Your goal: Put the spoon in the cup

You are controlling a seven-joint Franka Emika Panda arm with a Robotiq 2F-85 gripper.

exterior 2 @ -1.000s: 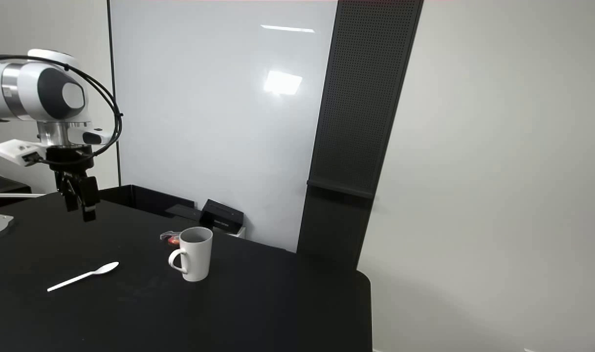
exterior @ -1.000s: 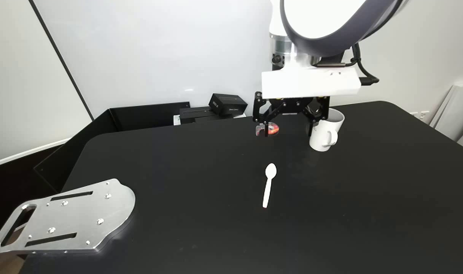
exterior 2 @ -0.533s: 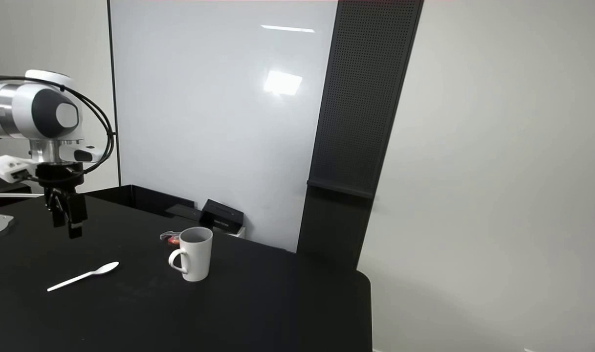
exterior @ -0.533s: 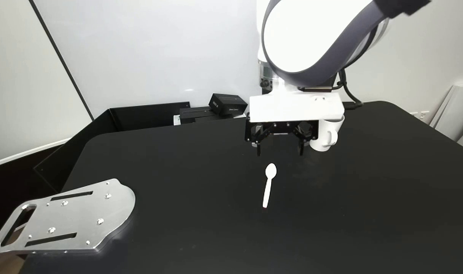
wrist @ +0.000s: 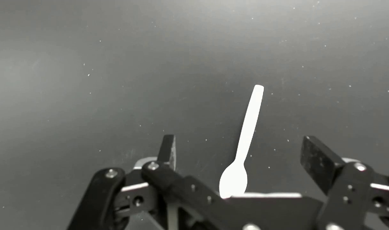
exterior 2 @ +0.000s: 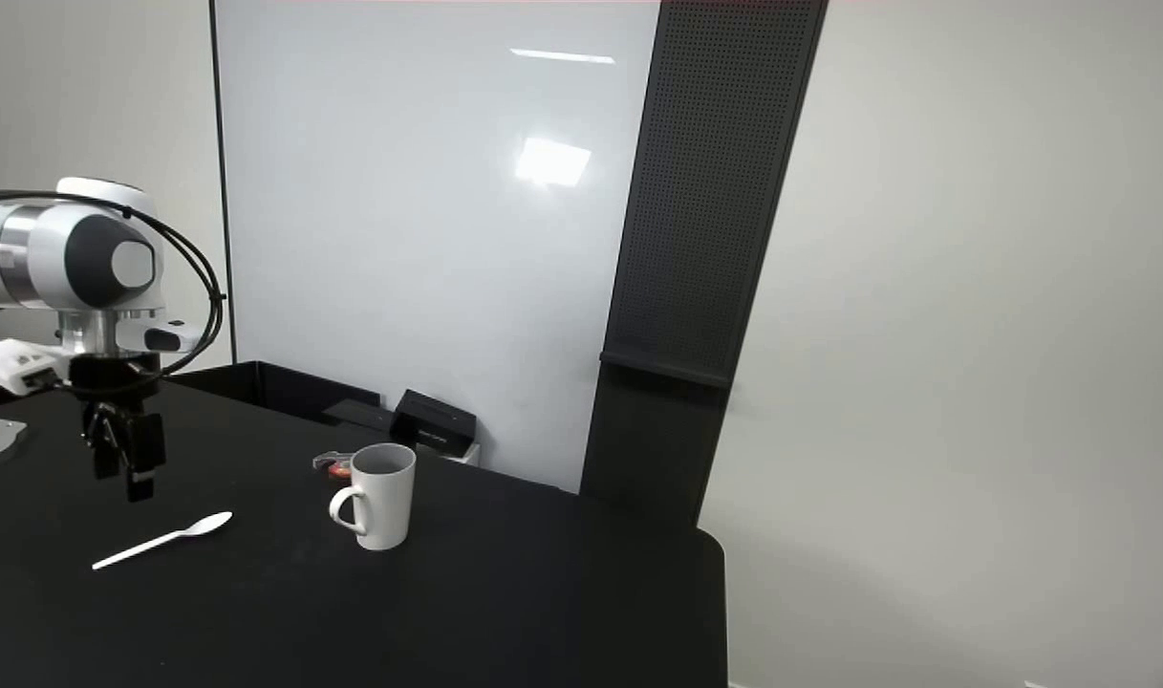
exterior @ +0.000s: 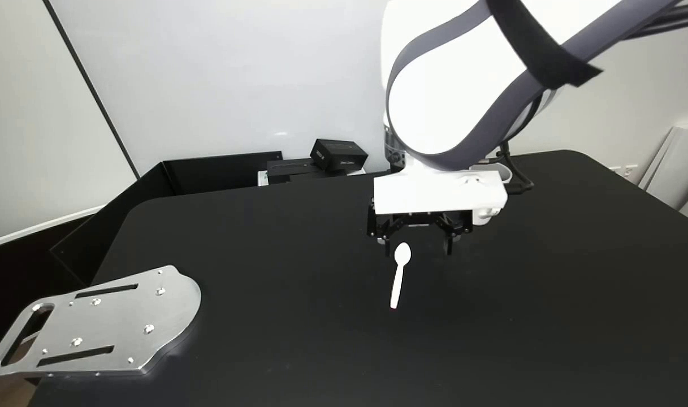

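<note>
We hover our Robotiq gripper [exterior: 418,250], jaws spread and empty, presumably to straddle the white plastic spoon [wrist: 249,124] lying on the black table [exterior 2: 543,592], while the white mug [exterior 2: 384,505] stands upright farther off, ready for it.

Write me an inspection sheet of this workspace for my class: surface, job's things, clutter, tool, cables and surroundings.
Surface: black table, lightly speckled in the wrist view.
Job's things: white spoon lying flat on the table; white mug upright, apart from the spoon, its inner bottom hidden.
Clutter: small red-and-clear object near the mug; slotted metal plate seeming to overhang the table's edge.
Tool: open, holding nothing, above the table.
Cables: black cables looping beside the arm.
Surroundings: black boxes just beyond the table's edge; glossy white panel and dark perforated panel behind.
</note>
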